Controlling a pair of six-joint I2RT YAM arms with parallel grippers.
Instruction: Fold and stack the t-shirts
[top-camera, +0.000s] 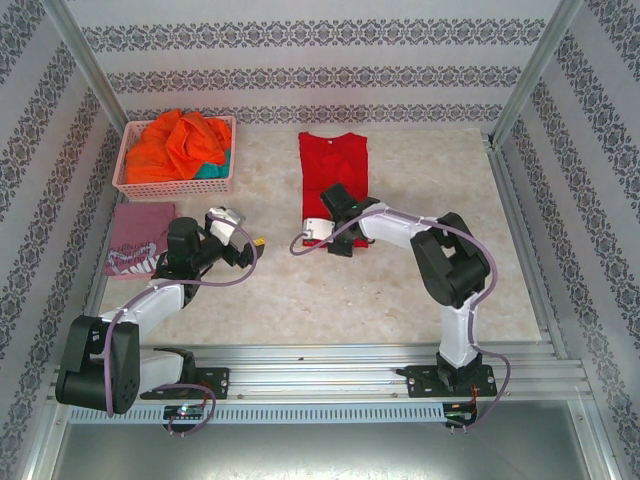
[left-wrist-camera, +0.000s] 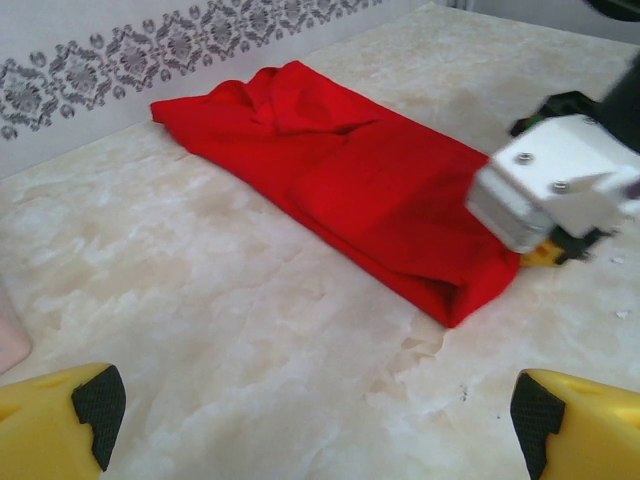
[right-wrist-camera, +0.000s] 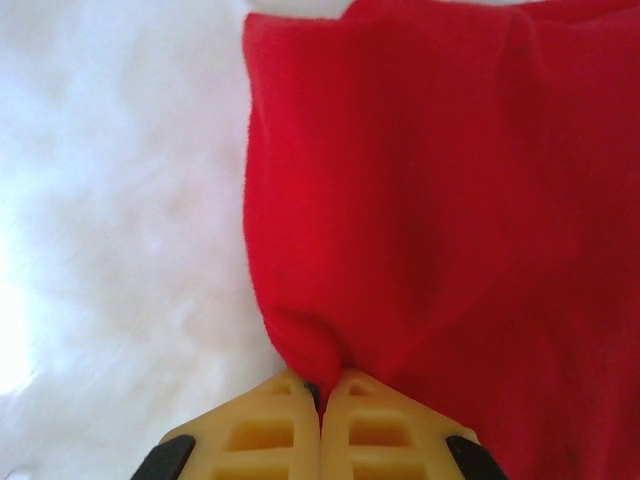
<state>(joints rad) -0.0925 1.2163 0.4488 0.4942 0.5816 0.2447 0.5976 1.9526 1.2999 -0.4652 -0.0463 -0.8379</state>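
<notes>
Pinching the near end of the bright red t-shirt (top-camera: 332, 170), the right gripper (right-wrist-camera: 320, 392) has its yellow fingers (right-wrist-camera: 262, 432) pressed together with a fold of the red cloth caught between their tips. This shirt lies as a long narrow strip on the marbled table (top-camera: 400, 290), running from near the far edge toward the middle, a little rumpled at its far end in the left wrist view. The left gripper (left-wrist-camera: 315, 405) hangs over bare tabletop to the left of the shirt's near end, apart from the cloth, its jaws spread wide with nothing between them. A dusty maroon t-shirt with white print (top-camera: 140, 235) lies flat by the left edge of the table, just beside the left arm. Behind it, in the far left corner, a pink lattice basket (top-camera: 170, 186) holds crumpled orange t-shirts (top-camera: 175, 145) and a bit of teal cloth (top-camera: 208, 170).
</notes>
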